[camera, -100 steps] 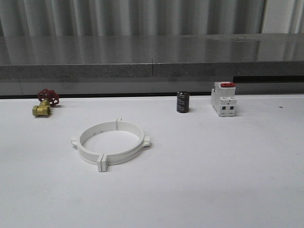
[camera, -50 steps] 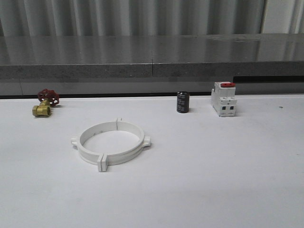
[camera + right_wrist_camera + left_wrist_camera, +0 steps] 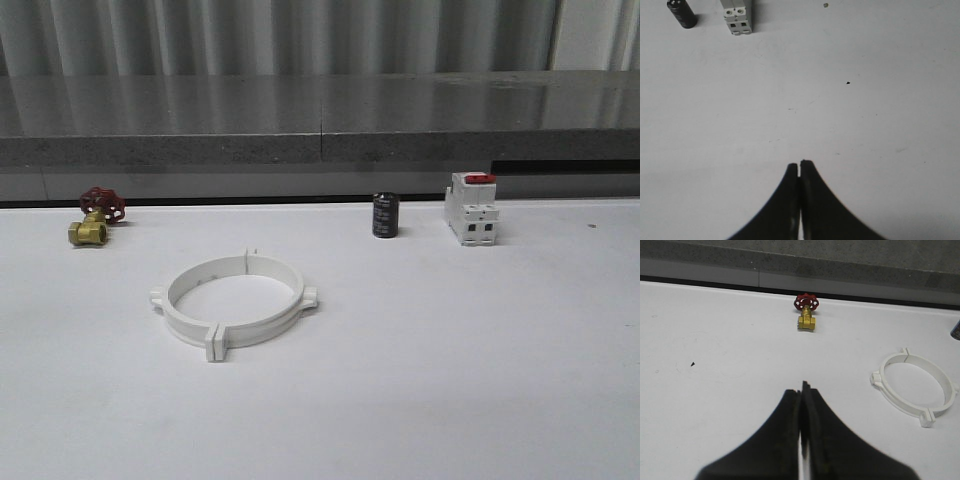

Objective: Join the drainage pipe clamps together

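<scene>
Front view: two drainage pipe clamps (image 3: 234,301) joined as one ring on table (image 3: 450,350) | one valve (image 3: 95,217), one capacitor (image 3: 385,215), one breaker (image 3: 471,208) | left gripper (image 3: 801,390) fingers together, ring well beyond it | right gripper (image 3: 799,165) fingers together, empty

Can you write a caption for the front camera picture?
Joined white drainage pipe clamps on a table, with brass valve, black capacitor, and breaker behind.
</scene>
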Motion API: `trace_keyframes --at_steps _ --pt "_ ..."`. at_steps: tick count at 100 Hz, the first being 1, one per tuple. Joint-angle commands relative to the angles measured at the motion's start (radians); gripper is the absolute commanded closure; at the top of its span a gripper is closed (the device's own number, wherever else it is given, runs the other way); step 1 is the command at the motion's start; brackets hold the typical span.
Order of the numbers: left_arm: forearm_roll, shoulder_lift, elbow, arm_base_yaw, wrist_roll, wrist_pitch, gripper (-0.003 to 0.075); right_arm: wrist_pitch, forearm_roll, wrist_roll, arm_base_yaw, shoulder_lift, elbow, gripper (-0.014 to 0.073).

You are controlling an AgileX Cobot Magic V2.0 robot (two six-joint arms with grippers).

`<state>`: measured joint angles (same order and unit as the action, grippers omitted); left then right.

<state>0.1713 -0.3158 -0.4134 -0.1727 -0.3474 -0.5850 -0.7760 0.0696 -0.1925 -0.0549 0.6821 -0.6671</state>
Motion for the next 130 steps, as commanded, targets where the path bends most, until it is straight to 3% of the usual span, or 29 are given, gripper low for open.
trace_keyframes --at_steps 1,21,32,47,61,98,130 --pt "0.007 -0.011 -0.026 0.003 0.001 0.07 0.0741 0.062 -0.001 0.011 0.005 -0.004 -0.023 0.0661" --pt "0.007 -0.011 -0.026 0.003 0.001 0.07 0.0741 0.065 0.007 0.011 0.005 -0.004 -0.02 0.0661" --pt "0.007 -0.011 -0.026 0.003 0.001 0.07 0.0741 0.162 0.011 0.011 0.005 -0.043 0.014 0.0661" --pt "0.007 -0.011 -0.026 0.003 0.001 0.07 0.0741 0.388 0.011 0.011 0.01 -0.179 0.134 0.0661" --pt "0.007 -0.011 -0.026 0.003 0.001 0.07 0.0741 0.507 0.009 0.011 0.024 -0.325 0.264 0.0661" --pt "0.007 -0.011 -0.026 0.003 0.001 0.07 0.0741 0.584 0.002 0.013 0.06 -0.71 0.549 0.0661" --pt "0.007 -0.011 -0.026 0.003 0.001 0.072 0.0741 0.776 0.002 0.019 0.059 -0.708 0.678 0.0661"
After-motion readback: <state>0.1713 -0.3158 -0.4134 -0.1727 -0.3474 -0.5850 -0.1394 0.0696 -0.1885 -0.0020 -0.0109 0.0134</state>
